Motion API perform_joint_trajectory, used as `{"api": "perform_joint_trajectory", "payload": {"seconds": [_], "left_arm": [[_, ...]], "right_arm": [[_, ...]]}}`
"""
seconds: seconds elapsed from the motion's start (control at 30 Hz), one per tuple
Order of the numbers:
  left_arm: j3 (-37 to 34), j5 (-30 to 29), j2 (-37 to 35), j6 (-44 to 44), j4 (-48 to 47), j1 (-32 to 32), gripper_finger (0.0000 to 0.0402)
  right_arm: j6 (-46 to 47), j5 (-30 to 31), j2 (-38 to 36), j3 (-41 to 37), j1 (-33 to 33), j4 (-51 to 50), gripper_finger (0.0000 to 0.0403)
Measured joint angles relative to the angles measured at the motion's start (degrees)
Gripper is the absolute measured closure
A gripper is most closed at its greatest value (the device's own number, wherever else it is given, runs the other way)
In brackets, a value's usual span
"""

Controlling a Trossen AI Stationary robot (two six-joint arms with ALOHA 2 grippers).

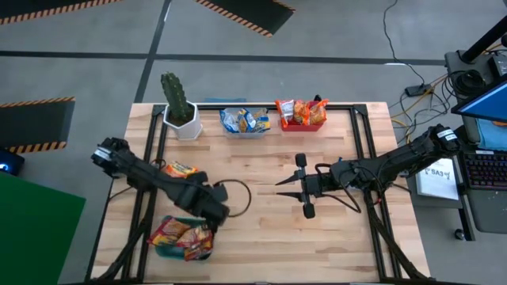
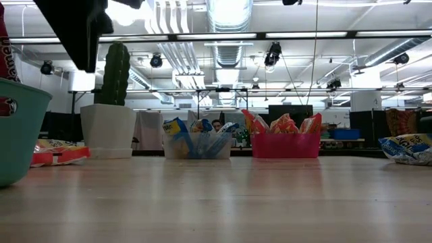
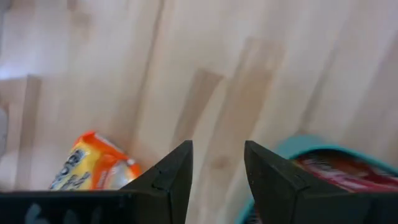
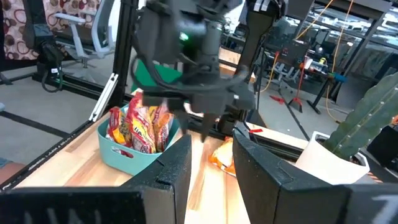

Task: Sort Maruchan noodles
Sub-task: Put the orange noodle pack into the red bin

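Left wrist view: left gripper [image 3: 217,171] fingers apart, nothing held, above the teal bin [image 1: 168,249] rim w/ red-yellow packets [image 1: 184,237] inside. An orange packet [image 1: 179,169] (loose on the table nearby) is judged next; it should be approached flat, then pinched across its short edge. Right gripper [image 1: 287,188] is parked mid-table, fingers apart, empty.

A wooden table [image 1: 261,170] is seen; on it are set a potted cactus [image 1: 180,107], clear bin [image 1: 244,123], red bin [image 1: 302,116] far, teal bin [image 1: 182,240] near left, and a loose orange packet [image 1: 180,169].

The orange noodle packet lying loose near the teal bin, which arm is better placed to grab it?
Likely the left: its hand hangs beside the orange packet and teal bin; the right hand is farther off, mid-table.
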Motion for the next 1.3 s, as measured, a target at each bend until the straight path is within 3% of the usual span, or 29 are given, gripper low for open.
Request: {"api": "perform_joint_trajectory", "payload": {"seconds": [0.17,0.3,0.57,0.93,1.3], "left_arm": [[-8.31,-1.21,-4.44,-1.65,0.77,4.85,0.0274],[-16.23,-3.72,-8.08,-9.55,1.25,9.38,0.0273],[-27.65,-3.64,-8.45,-15.75,11.42,17.28,0.0273],[-32.80,-4.43,-6.90,-18.77,13.36,20.08,0.0267],[-37.26,-5.69,-6.88,-22.38,18.74,20.05,0.0189]], "right_arm": [[0.00,0.00,0.00,0.00,0.00,-0.10,0.0296],[-0.02,0.00,0.00,0.00,0.00,-0.14,0.0296],[-0.55,0.02,0.00,0.00,0.01,-0.14,0.0296],[-0.13,0.04,-0.01,0.02,0.00,-1.02,0.0296],[0.47,0.04,-0.02,0.02,0.01,-1.15,0.0296]]}}
